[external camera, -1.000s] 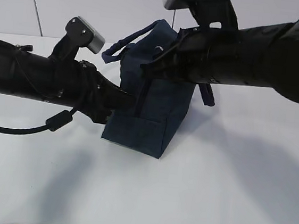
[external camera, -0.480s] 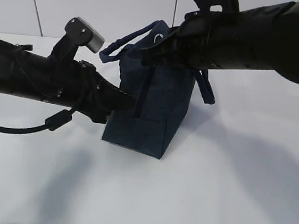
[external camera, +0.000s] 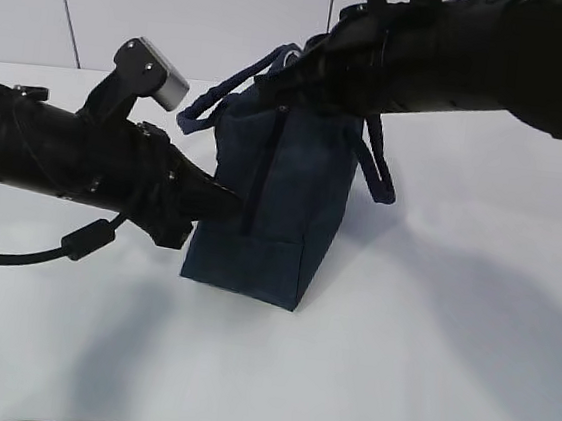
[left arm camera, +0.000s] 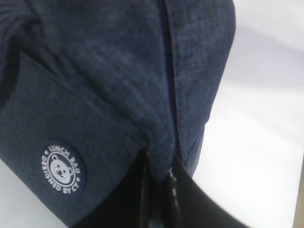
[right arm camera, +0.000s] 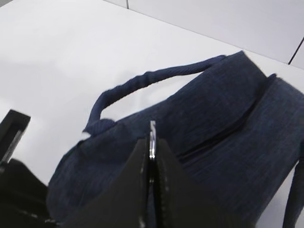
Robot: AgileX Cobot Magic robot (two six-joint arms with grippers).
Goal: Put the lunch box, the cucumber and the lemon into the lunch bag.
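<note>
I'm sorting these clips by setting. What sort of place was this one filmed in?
Probably a robot lab or test bench, not a home: a bare white table, plain pale wall panels behind it, and only a navy lunch bag between two black robot arms.

Close-up here: the dark navy fabric lunch bag [left arm camera: 109, 80] fills most of the shot. Round white bear logo [left arm camera: 62, 168] sits bottom left. The black left tool [left arm camera: 159, 190] is pinched tight on a fabric fold, white counter [left arm camera: 266, 118] off right.
</note>
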